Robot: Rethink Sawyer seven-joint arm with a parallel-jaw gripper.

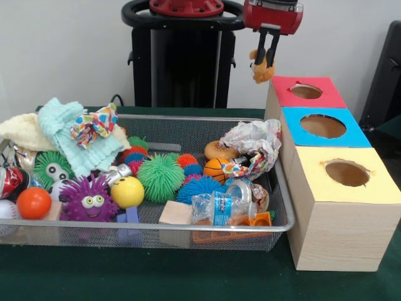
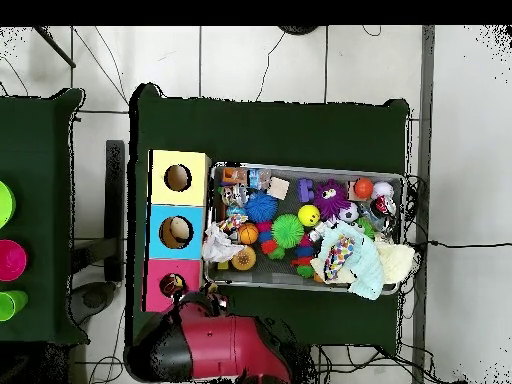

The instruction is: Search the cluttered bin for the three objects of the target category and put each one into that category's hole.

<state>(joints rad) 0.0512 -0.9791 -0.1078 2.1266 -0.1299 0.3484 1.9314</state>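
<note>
Tool (image 1: 265,58) clamped on small orange-yellow plush toy (image 1: 262,73), dangling beside red-topped box (image 1: 307,93), fuzzy, lumpy

No legible text noted, blue label seen on crushed water bottle (image 1: 216,209) in mesh bin (image 1: 276,182), wording possibly present but too blurred to be read.
</note>
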